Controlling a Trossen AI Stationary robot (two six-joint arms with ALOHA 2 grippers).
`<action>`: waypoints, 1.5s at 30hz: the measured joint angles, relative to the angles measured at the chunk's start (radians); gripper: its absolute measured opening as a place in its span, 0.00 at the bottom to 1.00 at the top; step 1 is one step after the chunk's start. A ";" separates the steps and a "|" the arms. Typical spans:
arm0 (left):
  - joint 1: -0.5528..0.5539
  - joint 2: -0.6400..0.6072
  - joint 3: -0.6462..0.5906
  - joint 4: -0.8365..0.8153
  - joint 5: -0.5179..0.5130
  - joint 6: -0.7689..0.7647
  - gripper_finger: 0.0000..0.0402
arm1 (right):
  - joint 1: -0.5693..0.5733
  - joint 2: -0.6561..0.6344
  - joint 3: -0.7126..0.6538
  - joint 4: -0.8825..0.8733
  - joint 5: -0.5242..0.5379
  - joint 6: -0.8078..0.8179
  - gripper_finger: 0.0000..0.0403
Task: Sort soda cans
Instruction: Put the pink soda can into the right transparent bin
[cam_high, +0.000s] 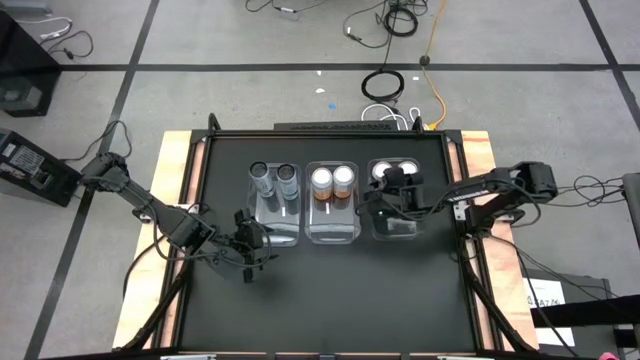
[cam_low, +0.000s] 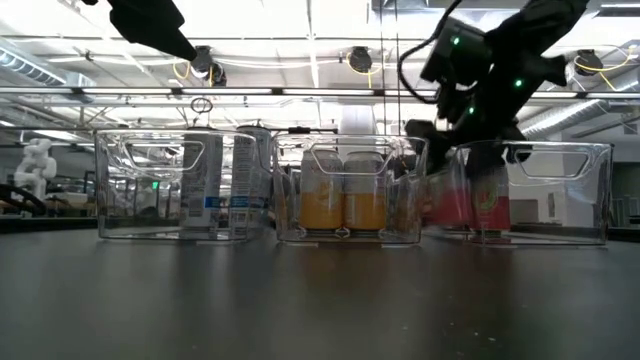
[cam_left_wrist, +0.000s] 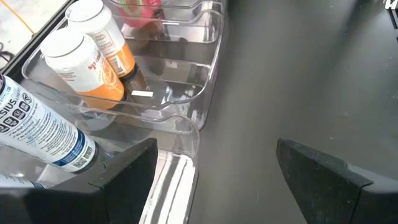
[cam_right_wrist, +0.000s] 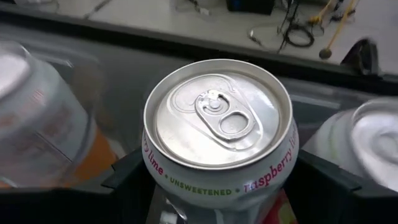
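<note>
Three clear bins stand in a row. The left bin (cam_high: 275, 225) holds two grey cans (cam_high: 273, 173). Two orange cans (cam_high: 332, 179) stand in the middle bin (cam_high: 332, 232). The right bin (cam_high: 398, 230) contains two pink cans (cam_low: 448, 208). My right gripper (cam_high: 388, 182) is inside the right bin, shut on the pink can (cam_right_wrist: 217, 124) that stands nearer the orange ones. The other pink can (cam_right_wrist: 373, 143) is beside it. My left gripper (cam_left_wrist: 217, 180) is open over bare table by the left bin's near end (cam_high: 250, 245), and it touches nothing. My right gripper pinches the pink raspberry-lime can by its upper wall (cam_right_wrist: 149, 171), just under the rim, one finger on each side. The fingers come from above, slanting in from the table's near side. The can is upright inside the right bin; whether its base rests on the bin floor I cannot tell.
The bins stand close together near the table's far middle. Their near halves hold nothing. Black table surface (cam_high: 330, 300) lies open toward the near edge. Wooden rails (cam_high: 175, 200) run along the left and right sides. Cables lie on the floor beyond.
</note>
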 joint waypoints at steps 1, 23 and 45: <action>0.000 0.000 0.000 0.000 0.000 0.000 0.84 | -0.005 0.010 0.000 0.001 -0.015 0.006 0.70; 0.000 0.000 0.000 -0.003 0.002 -0.001 0.84 | -0.015 0.046 0.000 0.062 0.009 -0.017 0.84; 0.000 0.000 0.000 0.000 0.005 -0.001 0.84 | -0.014 0.044 0.000 0.062 0.004 -0.050 0.85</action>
